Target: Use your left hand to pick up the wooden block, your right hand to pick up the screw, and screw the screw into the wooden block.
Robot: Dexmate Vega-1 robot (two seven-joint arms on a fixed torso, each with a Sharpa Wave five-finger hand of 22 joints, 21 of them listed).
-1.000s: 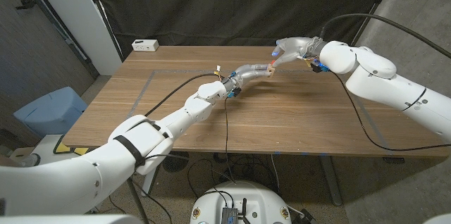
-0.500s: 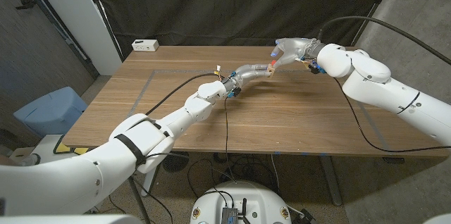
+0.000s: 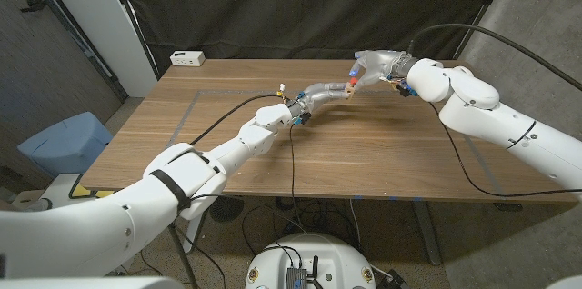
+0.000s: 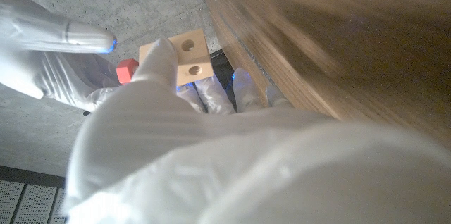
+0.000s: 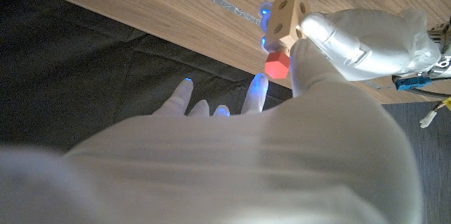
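The left robot hand [image 3: 320, 94] holds the wooden block [image 3: 348, 93] up above the surface [image 3: 364, 153], toward its far edge. In the left wrist view its fingers [image 4: 161, 58] wrap the wooden block [image 4: 189, 56] from behind, leaving two pale faces exposed, each with a round hole. The right wrist view shows the same grip from the other side: the left robot hand [image 5: 359, 37] clamps the wooden block [image 5: 287, 16] by one end, and the free end points toward the right robot hand.

The right robot hand [image 3: 377, 62] comes up to the block from the robot's right and holds the screw [image 3: 352, 80], whose red head sits right against the block, just above it in the head view. In the right wrist view the screw [image 5: 277, 63] has a red, faceted head pressed against the block's end face, with a finger of the right robot hand [image 5: 232, 122] touching it; the other fingertips [image 5: 184, 90] are spread out past it. The left wrist view shows the screw [image 4: 126, 71] just beside the block, next to the right robot hand [image 4: 49, 55]. How far the shaft sits in the hole cannot be made out.

A small white box [image 3: 187, 57] lies well away from the block, at the surface's far left corner.
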